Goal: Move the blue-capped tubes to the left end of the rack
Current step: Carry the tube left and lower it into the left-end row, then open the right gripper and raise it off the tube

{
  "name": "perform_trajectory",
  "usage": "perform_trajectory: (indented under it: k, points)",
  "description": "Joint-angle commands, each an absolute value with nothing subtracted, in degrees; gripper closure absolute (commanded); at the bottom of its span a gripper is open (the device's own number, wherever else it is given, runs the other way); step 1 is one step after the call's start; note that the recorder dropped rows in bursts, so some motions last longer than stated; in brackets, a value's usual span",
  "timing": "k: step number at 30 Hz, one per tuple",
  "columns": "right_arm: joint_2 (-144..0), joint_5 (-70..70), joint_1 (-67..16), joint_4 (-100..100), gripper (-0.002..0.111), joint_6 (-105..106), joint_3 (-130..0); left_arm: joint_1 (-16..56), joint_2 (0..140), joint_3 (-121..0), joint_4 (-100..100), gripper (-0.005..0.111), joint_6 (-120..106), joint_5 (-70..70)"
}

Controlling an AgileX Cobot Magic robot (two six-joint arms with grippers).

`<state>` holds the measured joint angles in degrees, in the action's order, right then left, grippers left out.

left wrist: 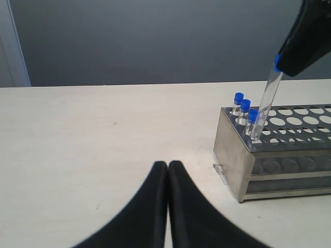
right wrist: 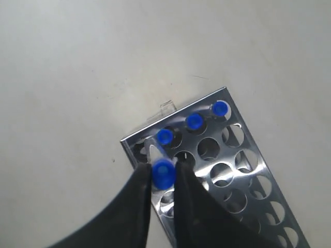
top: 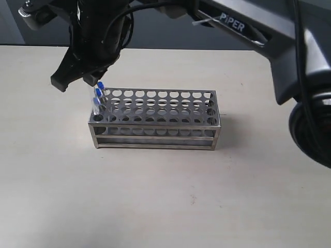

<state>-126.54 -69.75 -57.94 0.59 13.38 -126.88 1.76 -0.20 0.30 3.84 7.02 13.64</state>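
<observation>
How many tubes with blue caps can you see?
4. Three blue-capped tubes stand in holes at the rack's left end. The fourth tube is pinched in the right gripper, tilted, its tip at a corner hole there.

rack on table | three tubes in left-end holes | fourth tube tilted at left-end corner hole

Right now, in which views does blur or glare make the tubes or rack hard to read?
Right wrist view: the held tube's blue cap and the right gripper's fingers are out of focus; the rack's top plate mirrors light. Exterior view: blue-capped tubes small, soft. Left wrist view: tubes and rack crisp.
</observation>
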Motion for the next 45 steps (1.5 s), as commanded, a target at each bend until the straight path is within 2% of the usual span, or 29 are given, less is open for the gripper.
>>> perform_trajectory:
  k: [1, 33, 36, 42, 43, 45]
  points:
    - [-128.9, -70.0, -57.1, 0.6, 0.109, 13.3, -127.1, 2.0, 0.0, 0.0, 3.9, 0.106, 7.1, 13.2]
    - [-133.9, -70.0, -57.1, 3.1, 0.109, 11.9, -127.1, 2.0, 0.0, 0.0, 3.9, 0.106, 7.1, 13.2]
    - [-133.9, -70.0, -57.1, 3.2, 0.1, 11.9, -127.1, 2.0, 0.0, 0.0, 3.9, 0.106, 7.1, 13.2]
    - [-133.8, -70.0, -57.1, 3.2, 0.06, 11.8, -127.1, 2.0, 0.0, 0.0, 3.9, 0.106, 7.1, 13.2]
    - [-133.8, -70.0, -57.1, 3.2, 0.057, 11.7, -127.1, 2.0, 0.0, 0.0, 3.9, 0.106, 7.1, 13.2]
    - [-133.5, -70.0, -57.1, 3.2, 0.057, 11.1, -127.1, 2.0, 0.0, 0.0, 3.9, 0.106, 7.1, 13.2]
